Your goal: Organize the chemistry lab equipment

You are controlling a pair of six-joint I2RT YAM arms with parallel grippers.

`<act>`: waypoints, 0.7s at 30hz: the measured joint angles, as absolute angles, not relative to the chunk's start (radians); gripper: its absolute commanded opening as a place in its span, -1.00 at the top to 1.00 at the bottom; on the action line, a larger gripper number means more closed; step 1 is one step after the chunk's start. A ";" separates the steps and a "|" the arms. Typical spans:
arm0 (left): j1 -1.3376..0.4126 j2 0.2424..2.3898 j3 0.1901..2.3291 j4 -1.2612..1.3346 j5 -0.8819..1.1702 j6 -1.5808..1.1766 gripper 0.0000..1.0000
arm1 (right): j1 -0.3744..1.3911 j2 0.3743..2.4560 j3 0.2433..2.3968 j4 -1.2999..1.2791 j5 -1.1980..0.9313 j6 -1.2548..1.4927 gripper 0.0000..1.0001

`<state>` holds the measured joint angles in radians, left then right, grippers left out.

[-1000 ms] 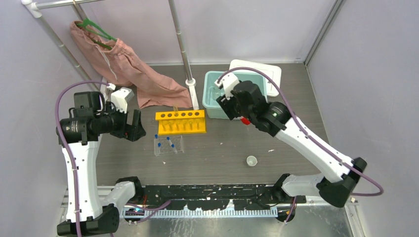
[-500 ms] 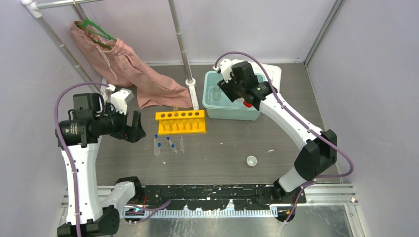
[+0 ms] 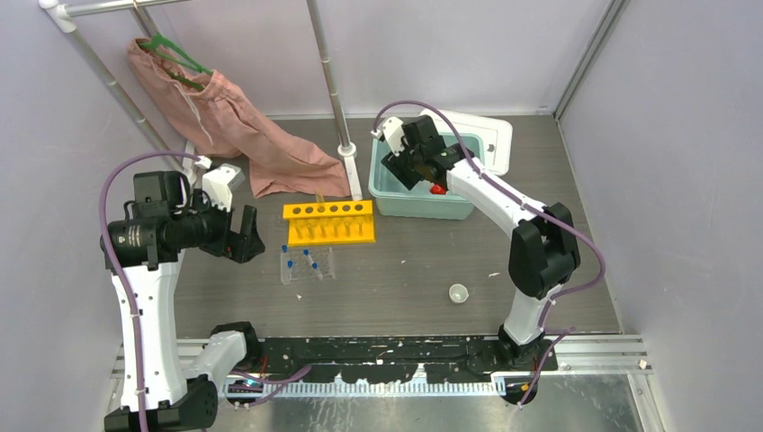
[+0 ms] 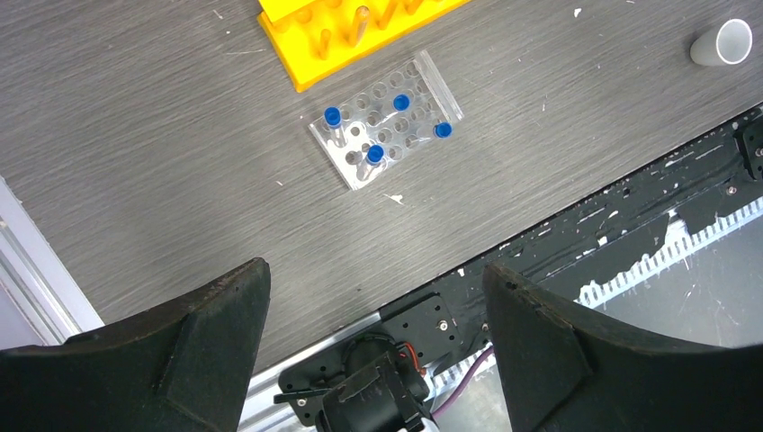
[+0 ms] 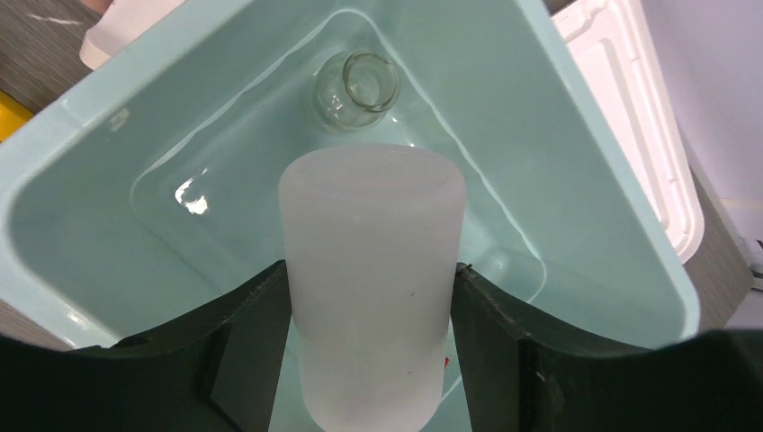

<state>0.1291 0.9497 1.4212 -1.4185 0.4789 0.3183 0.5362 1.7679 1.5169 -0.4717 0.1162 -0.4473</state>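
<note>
Bottle (image 5: 371, 270) sits clamped in right gripper (image 5: 369, 306) over teal bin (image 5: 90, 225) — left gripper (image 4: 373, 270) gapes wide, empty.

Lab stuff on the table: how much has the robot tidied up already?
Done: one glass beaker lies in the teal bin. In hand: the right pincer holds the white squeeze bottle above that bin. Still to do: the tiny white cup, the yellow tube rack and the well tray with blue-capped tubes sit out on the table; the left pincer hangs open and empty.
</note>
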 measured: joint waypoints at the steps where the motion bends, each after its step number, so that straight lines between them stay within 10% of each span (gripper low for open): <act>1: 0.129 0.949 1.421 -1.420 0.479 0.320 -0.76 | 0.536 1.778 1.516 -0.472 0.113 -0.447 -0.42; 21: 0.129 0.947 1.421 -1.419 0.479 0.322 -0.76 | 0.535 1.610 1.447 -0.457 0.064 -0.126 -1.00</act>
